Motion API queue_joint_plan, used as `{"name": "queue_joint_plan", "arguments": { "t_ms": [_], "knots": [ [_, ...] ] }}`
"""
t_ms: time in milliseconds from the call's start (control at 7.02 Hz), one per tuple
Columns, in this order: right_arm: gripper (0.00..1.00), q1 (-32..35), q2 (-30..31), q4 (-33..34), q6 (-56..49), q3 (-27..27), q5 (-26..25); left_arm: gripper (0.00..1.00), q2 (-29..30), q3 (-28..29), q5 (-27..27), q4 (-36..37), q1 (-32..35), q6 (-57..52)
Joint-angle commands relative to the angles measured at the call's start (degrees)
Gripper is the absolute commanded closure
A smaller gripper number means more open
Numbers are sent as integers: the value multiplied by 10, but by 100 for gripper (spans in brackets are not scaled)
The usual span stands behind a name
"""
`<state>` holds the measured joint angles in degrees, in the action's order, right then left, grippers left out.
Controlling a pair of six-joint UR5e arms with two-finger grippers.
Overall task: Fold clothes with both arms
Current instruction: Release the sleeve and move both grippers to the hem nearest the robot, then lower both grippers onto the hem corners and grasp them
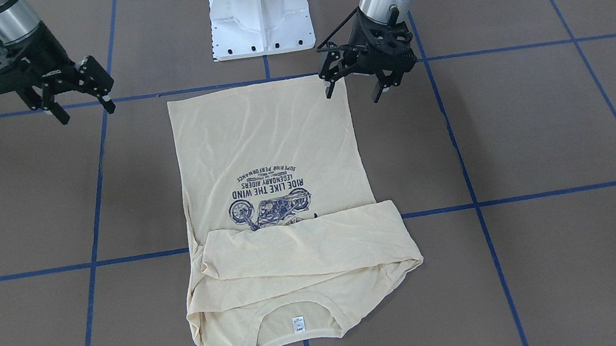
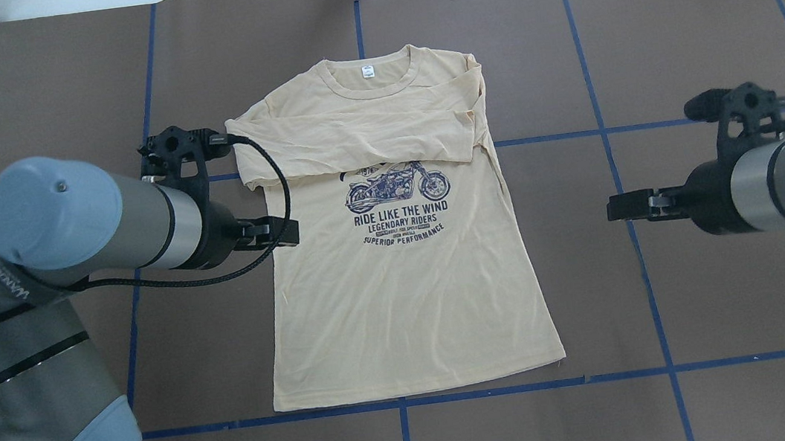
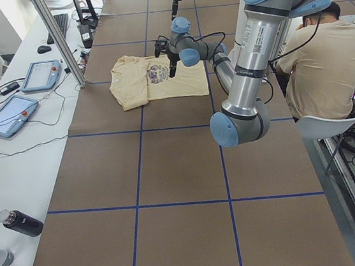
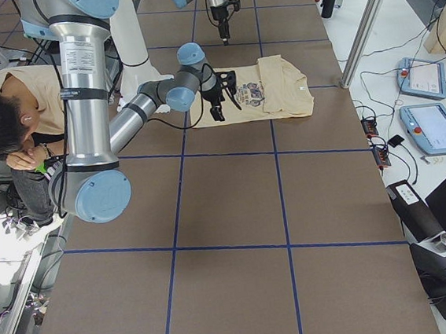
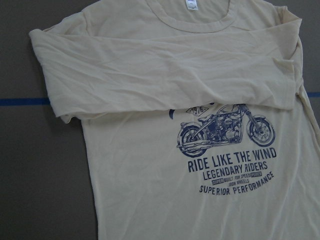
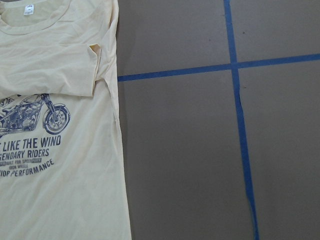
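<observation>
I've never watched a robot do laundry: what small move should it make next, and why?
Probably bring the right gripper in toward its hem corner of the T-shirt. The sleeves lie folded across the chest, both grippers are open, and the left gripper hovers by the shirt's side edge while the right is well aside.

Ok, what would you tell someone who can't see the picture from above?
A cream long-sleeved shirt with a motorbike print lies flat on a brown table, both sleeves folded across its chest. The left end effector hangs at the shirt's edge and the right end effector out to the side, both open.
</observation>
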<state>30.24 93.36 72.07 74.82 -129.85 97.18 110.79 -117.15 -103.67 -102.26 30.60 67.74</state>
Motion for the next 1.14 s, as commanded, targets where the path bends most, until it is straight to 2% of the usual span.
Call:
{"name": "queue_joint_plan", "arguments": {
  "t_ms": [0, 285, 428, 570, 998],
  "knots": [
    [0, -143, 2, 11, 79, -3, -149, 0, -104, -11, 49, -110, -58, 39],
    [0, -164, 2, 11, 82, -2, -167, 0, -113, -6, 98, -122, -135, 128],
    [0, -164, 2, 11, 82, -2, -167, 1, -114, 2, 100, -122, -164, 162],
    [0, -164, 2, 11, 82, -2, -167, 11, -108, 11, 100, -122, -190, 194],
    [0, -164, 2, 11, 82, -2, -168, 26, -99, 41, 99, -124, -196, 195]
  ]
}}
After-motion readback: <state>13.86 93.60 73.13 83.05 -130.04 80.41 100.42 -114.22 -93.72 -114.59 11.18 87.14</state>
